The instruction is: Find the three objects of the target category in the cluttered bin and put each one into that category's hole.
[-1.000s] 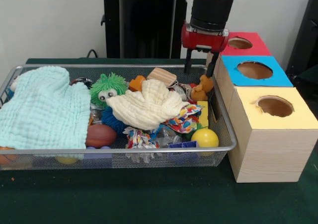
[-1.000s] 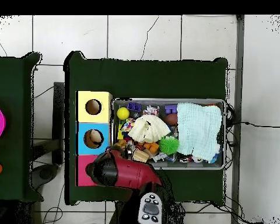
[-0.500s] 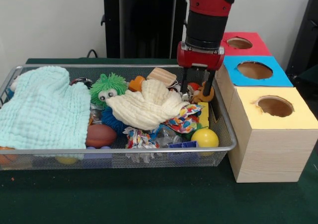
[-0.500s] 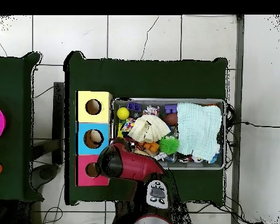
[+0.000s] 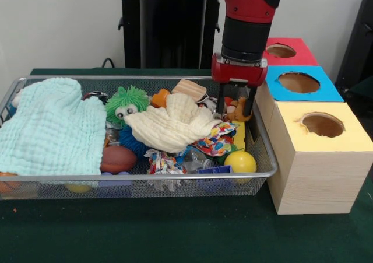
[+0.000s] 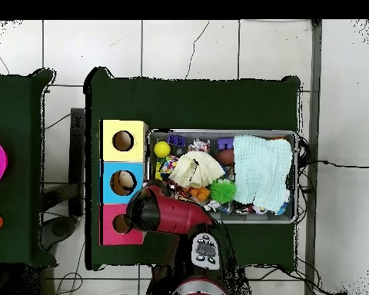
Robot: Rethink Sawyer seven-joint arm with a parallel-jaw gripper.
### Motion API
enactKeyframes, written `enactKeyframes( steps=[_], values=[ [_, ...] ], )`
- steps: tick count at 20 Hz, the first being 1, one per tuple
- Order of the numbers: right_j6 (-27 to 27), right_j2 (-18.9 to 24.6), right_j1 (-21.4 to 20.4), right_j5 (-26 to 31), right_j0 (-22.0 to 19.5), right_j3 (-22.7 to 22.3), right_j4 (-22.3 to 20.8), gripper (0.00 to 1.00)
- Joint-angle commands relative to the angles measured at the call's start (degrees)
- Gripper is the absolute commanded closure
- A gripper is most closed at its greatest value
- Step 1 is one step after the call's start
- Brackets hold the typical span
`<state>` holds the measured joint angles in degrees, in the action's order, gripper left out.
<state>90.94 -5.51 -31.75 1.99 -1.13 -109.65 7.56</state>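
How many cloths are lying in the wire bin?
2. The mint cloth covers the bin's left end; the cream cloth lies on the toys at the middle. Others may be hidden underneath.

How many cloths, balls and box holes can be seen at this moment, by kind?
Cloths: 2, a mint green cloth and a cream cloth.
Balls: at least 4, a yellow ball, a brown football, and a green and a blue spiky ball.
Box holes: 3, in the red box, blue box and yellow box.
Total: at least 9.
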Motion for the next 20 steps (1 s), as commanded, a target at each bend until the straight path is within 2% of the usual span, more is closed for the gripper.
enactKeyframes(
  steps=[1, 4, 9, 14, 20],
  values=[
    [12.86, 3.01, -1.69, 7.77, 1.21, 1.74, 4.55, 0.0],
    [14.23, 1.79, -2.91, 9.16, 2.17, 0.9, 6.01, 0.0],
    [15.83, 2.31, -0.31, 7.04, 2.01, 0.12, 8.69, 0.0],
    [23.55, -4.64, -0.99, 5.9, 9.87, -3.82, 16.25, 0.0],
    [24.06, -6.68, 0.9, 3.81, 11.78, -4.54, 19.95, 0.0]
  ],
)
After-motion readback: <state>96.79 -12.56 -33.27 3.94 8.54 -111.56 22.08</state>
